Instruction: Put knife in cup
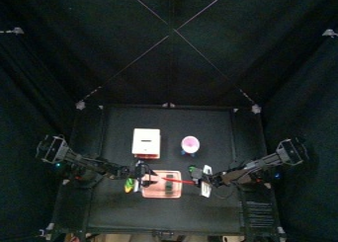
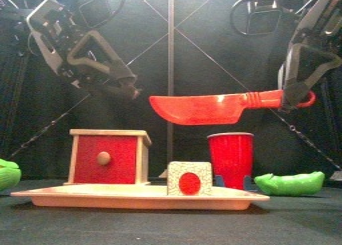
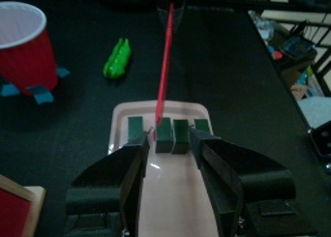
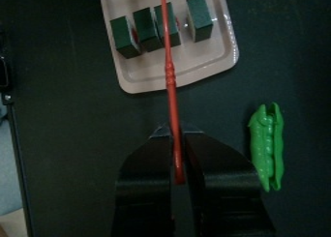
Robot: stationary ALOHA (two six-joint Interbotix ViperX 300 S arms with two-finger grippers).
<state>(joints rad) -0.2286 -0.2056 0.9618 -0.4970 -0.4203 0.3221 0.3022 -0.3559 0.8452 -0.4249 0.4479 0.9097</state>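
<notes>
Beside the salmon-pink tray (image 2: pixel 134 197), the right claw (image 4: pixel 172 169) is clamped on the handle end of the knife (image 2: pixel 201 108). One knife, red, held about level in the air and clear of everything under it. In the right wrist view it shows edge-on as a thin red line reaching over the tray's near edge.

Cup (image 2: pixel 230 159): one, upright on the counter (image 1: pixel 211 122), beyond the tray on the right arm's side. The knife is over the tray and not inside the cup; the blade does not touch the rim.

Left claw (image 3: pixel 168 169): jaws moderately apart, nothing between them, hanging over the tray's edge on the left arm's side. The knife's line runs past it without touching.

Counts:
- trays: 1
- dark green blocks (image 3: pixel 165 134) upright in a row on the tray: 4 clear in the left wrist view. The right wrist view also shows 4, though the knife crosses the row.
- wooden box with red face (image 2: pixel 107 157): 1, at the tray's left-arm end in the front view
- white face with red spot (image 2: pixel 187 178): 1, the side of a green block, mid-tray in the front view, between box and cup
- green pea pod: 1, off the tray's right-arm end; green and yellow toy: 1, off the left-arm end; both flat on the counter, apart from the tray
</notes>
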